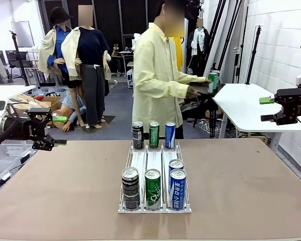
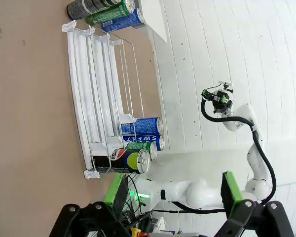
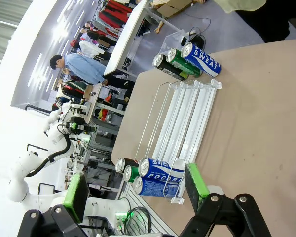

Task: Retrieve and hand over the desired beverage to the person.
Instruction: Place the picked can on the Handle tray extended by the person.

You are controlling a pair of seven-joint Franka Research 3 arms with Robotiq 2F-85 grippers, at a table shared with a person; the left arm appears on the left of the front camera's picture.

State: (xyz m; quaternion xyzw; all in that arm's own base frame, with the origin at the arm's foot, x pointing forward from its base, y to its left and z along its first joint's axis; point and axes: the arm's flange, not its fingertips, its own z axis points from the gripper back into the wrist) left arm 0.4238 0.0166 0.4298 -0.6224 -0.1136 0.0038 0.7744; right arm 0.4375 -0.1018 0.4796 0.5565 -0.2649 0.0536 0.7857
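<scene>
Left claw (image 1: 58, 130) hanging at nine o'clock off the table (image 1: 65, 191) edge, jaws spread wide, nothing held. Centre: white rack (image 1: 154, 163) with black, green and two blue cans at six o'clock, three more standing at twelve behind it. Person (image 1: 158, 75) at twelve, turned toward three, green can (image 1: 213, 82) in hand. Right claw (image 1: 267, 109) at three, jaws apart, empty.

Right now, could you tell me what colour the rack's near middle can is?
Green, best in the front view.
</scene>
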